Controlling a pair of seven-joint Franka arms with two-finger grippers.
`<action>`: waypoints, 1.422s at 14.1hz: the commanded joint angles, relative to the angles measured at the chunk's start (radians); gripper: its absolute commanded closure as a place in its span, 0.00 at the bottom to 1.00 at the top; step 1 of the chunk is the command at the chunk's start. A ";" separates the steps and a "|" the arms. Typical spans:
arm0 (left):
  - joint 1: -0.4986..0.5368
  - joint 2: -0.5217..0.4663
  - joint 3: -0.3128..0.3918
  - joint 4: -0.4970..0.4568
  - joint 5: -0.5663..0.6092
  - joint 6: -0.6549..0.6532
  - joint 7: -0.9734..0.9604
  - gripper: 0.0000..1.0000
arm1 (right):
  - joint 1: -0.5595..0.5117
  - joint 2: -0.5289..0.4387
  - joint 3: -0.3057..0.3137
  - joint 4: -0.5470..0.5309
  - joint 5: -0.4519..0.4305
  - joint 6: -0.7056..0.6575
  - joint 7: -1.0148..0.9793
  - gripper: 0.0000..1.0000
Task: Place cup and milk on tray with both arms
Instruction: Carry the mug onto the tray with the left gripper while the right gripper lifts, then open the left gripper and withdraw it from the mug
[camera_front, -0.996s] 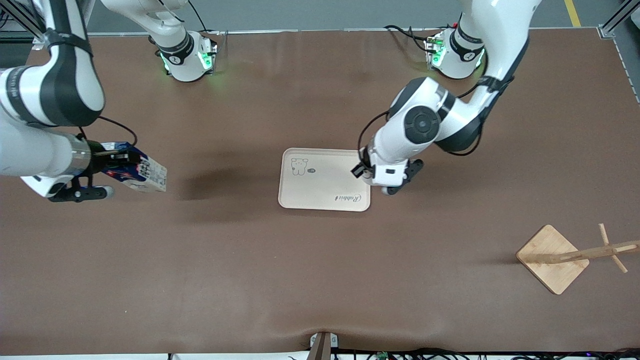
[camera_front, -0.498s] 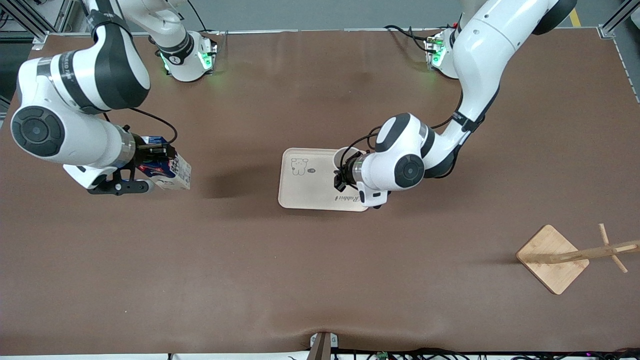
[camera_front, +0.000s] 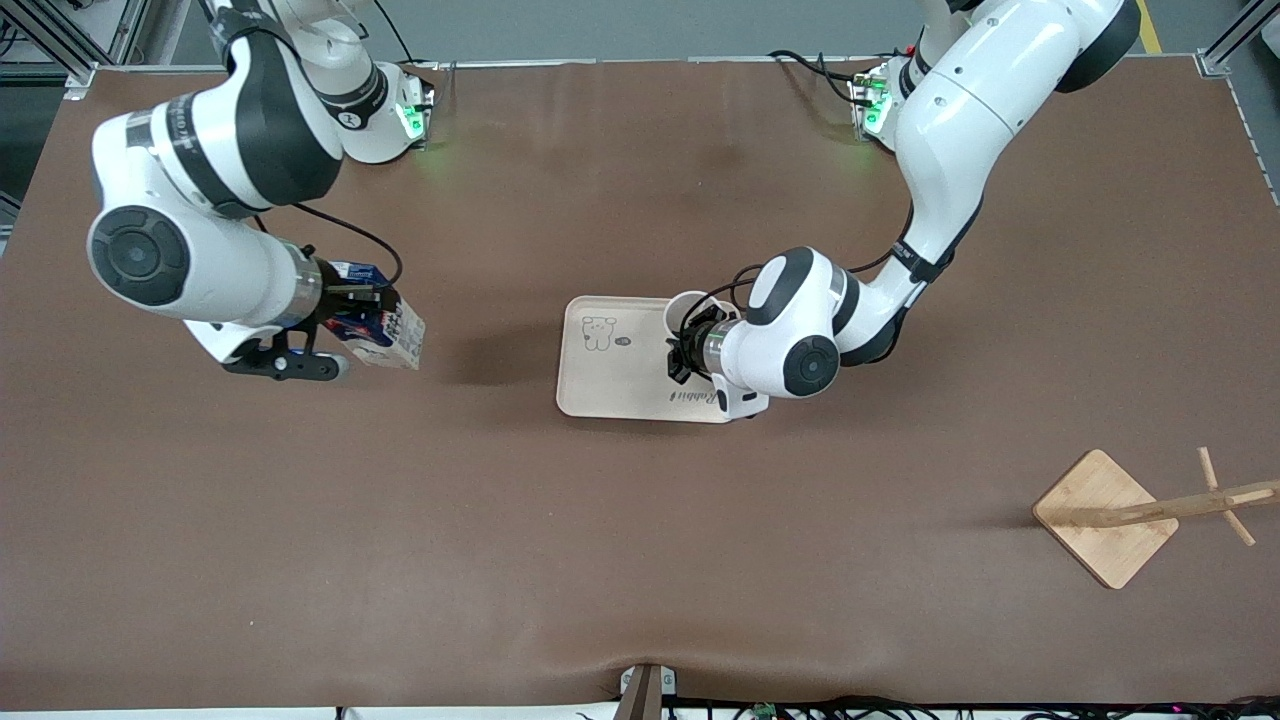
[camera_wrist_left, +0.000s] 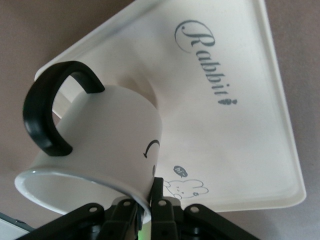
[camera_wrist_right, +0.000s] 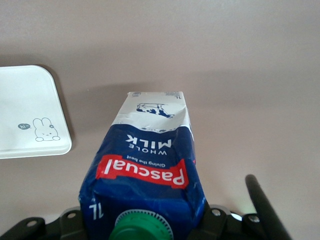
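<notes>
The cream tray (camera_front: 620, 375) lies mid-table; it also shows in the left wrist view (camera_wrist_left: 240, 75) and the right wrist view (camera_wrist_right: 25, 110). My left gripper (camera_front: 682, 352) is shut on the rim of the white cup (camera_front: 688, 312) and holds it tilted over the tray's end toward the left arm. In the left wrist view the cup (camera_wrist_left: 107, 135) shows its black handle (camera_wrist_left: 45, 115). My right gripper (camera_front: 345, 310) is shut on the blue milk carton (camera_front: 385, 330) and holds it tilted above bare table toward the right arm's end. The carton (camera_wrist_right: 147, 165) has a green cap (camera_wrist_right: 137, 231).
A wooden stand with a square base (camera_front: 1105, 517) sits near the front camera at the left arm's end. The brown table (camera_front: 640, 550) spreads around the tray.
My right arm has carried the milk carton toward the tray. My left arm has swung in over the tray, and the cup in its gripper now shows above the tray's end.
</notes>
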 joint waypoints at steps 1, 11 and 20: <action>0.004 0.010 0.010 0.016 -0.003 -0.037 -0.008 1.00 | 0.012 0.017 -0.006 0.028 0.012 -0.011 0.037 0.91; 0.031 -0.123 0.036 0.054 0.099 -0.170 -0.010 0.00 | 0.090 0.042 -0.008 0.029 0.052 0.017 0.123 0.89; 0.258 -0.372 0.036 0.120 0.313 -0.318 0.449 0.00 | 0.321 0.249 -0.006 0.196 0.083 0.164 0.301 0.82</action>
